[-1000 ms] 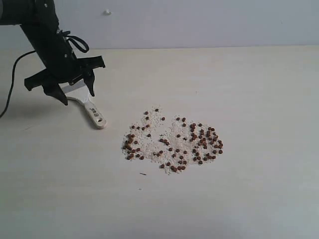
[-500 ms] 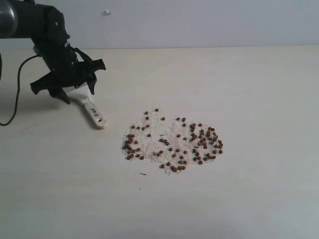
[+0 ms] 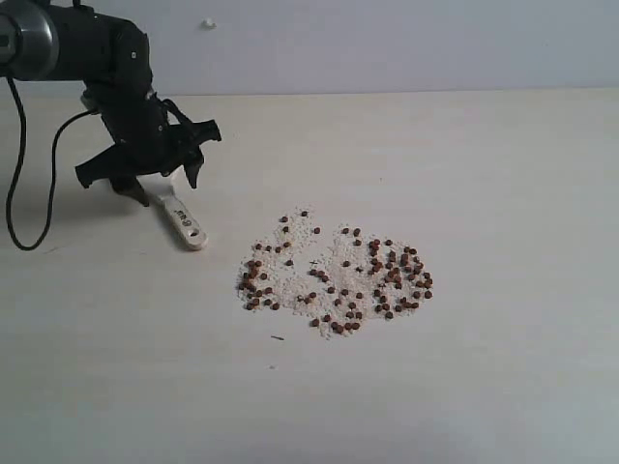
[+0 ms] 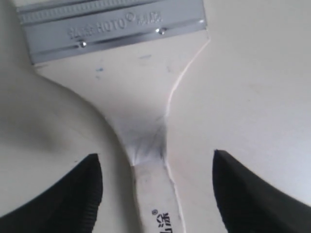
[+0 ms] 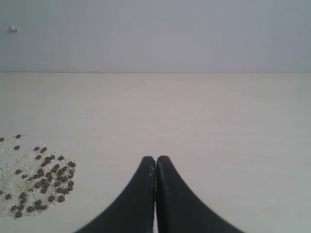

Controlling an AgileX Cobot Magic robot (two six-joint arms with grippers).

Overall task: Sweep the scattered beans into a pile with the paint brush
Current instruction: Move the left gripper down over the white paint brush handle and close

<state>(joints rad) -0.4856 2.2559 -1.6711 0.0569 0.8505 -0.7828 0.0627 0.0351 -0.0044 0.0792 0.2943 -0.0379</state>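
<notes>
Pale cream tabletop (image 3: pixel 503 174) under soft even light, plain grey-white wall (image 3: pixel 406 43) close behind.

Brush (image 3: pixel 183 221): one. Beans (image 3: pixel 390 277): several dozen, too many and too small for an exact count, in one loose patch. Whitish grains (image 3: pixel 290 282) among them: countless. Dark specks (image 3: pixel 278 337) on surface (image 3: pixel 503 193): at least two. Left fingers (image 4: pixel 73 194): two. Right fingers (image 5: pixel 138 194): two.
</notes>
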